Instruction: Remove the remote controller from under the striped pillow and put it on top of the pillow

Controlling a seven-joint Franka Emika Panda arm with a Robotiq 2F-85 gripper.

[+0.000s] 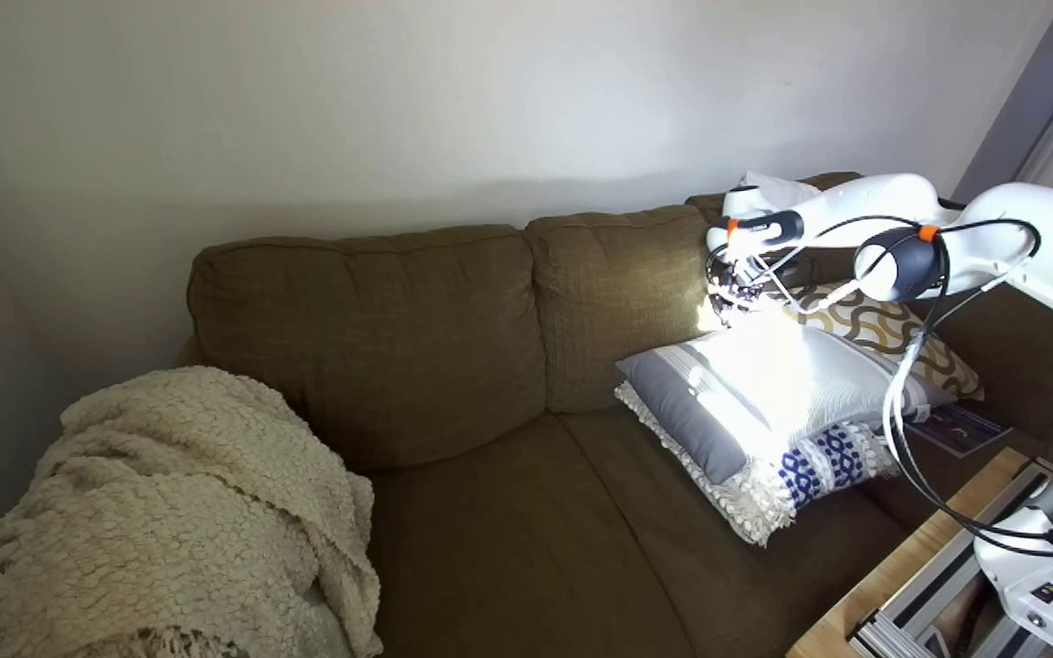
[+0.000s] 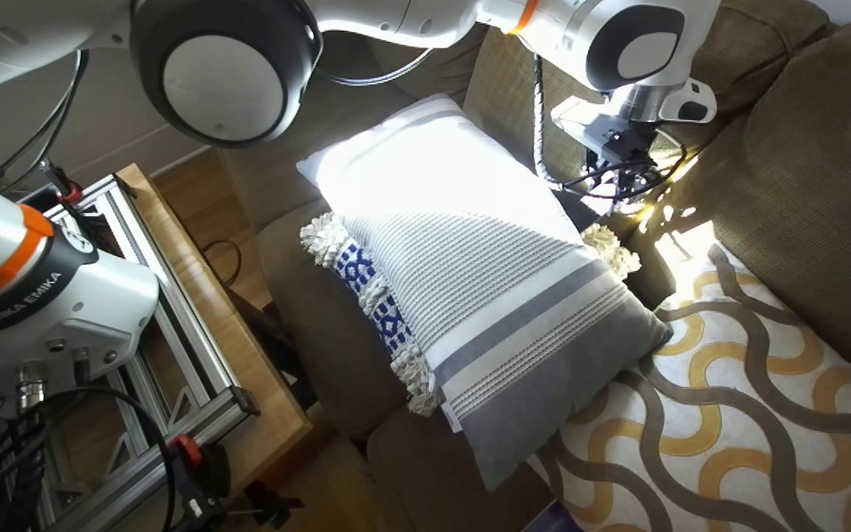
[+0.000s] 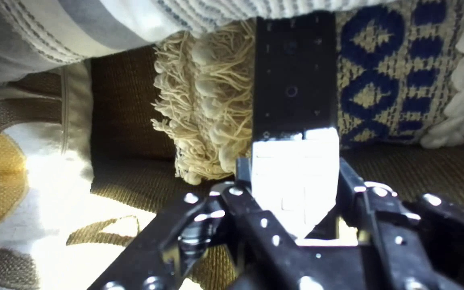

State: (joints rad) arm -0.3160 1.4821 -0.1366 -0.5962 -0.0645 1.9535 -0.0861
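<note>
**Gripper (image 3: 295,171) holds the remote (image 3: 295,92) by the striped pillow (image 2: 481,273)**

We see its jaws closed on the remote's long sides, no farther apart than its width. In the wrist view, the remote's far end meets the pillow's edge; whether the tip is covered, we can't quite tell. The striped pillow lies on a blue-patterned cushion (image 3: 393,80) on the sofa (image 1: 490,548).

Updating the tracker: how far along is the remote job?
Done: the tool is closed on the remote controller. In hand: likely extraction; its far end appears tucked under the striped pillow. Left: freeing it, then placing it on top; the tool is beside the pillow, not over it.
</note>
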